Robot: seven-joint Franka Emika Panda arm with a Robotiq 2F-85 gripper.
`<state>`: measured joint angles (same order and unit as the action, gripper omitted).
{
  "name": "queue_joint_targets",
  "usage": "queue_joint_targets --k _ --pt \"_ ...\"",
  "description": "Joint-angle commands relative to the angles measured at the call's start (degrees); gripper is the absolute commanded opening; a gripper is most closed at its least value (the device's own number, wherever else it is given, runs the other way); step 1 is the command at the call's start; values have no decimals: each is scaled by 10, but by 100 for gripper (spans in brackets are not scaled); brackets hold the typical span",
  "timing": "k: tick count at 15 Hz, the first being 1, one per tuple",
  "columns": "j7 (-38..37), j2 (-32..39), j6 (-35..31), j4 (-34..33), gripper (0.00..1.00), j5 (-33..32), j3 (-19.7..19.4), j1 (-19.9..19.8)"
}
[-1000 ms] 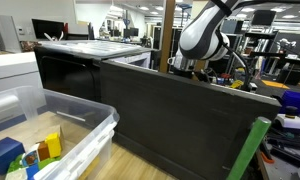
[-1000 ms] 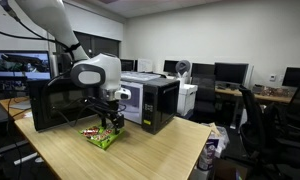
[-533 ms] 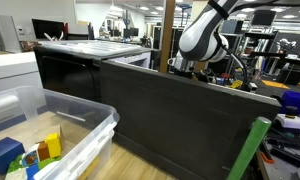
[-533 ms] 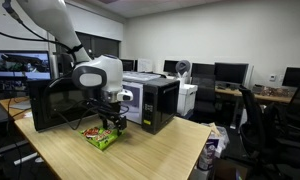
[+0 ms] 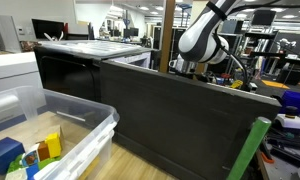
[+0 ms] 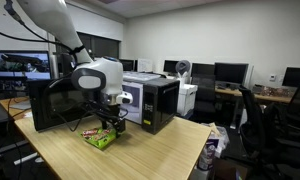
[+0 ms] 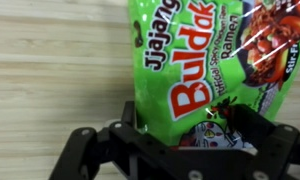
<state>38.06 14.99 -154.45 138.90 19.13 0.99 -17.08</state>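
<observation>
A green Buldak ramen packet lies flat on the wooden table. In the wrist view its lower end sits between the two black fingers of my gripper, which stand wide apart, the left one beside its edge, the right one over the packet. In an exterior view the gripper hangs just over the packet, pointing down, near the table's back left. In an exterior view only the white arm shows above a dark panel; the gripper and packet are hidden behind it.
A black microwave stands just right of the gripper, and its open door stands behind the gripper. A clear plastic bin with coloured toys sits in the foreground. The table's right edge lies toward the office chairs.
The gripper has come down slightly toward the ramen packet. The packet has not moved and the jaws stay wide.
</observation>
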Motion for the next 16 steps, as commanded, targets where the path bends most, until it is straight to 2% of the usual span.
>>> queue_joint_targets --k 1,6,8,16 --pt "29 6 7 12 100 33 12 -15" --pt "38 3 14 25 100 51 16 -14" --pt "40 2 17 26 73 55 16 -14" --pt "25 0 94 -7 22 82 11 -12"
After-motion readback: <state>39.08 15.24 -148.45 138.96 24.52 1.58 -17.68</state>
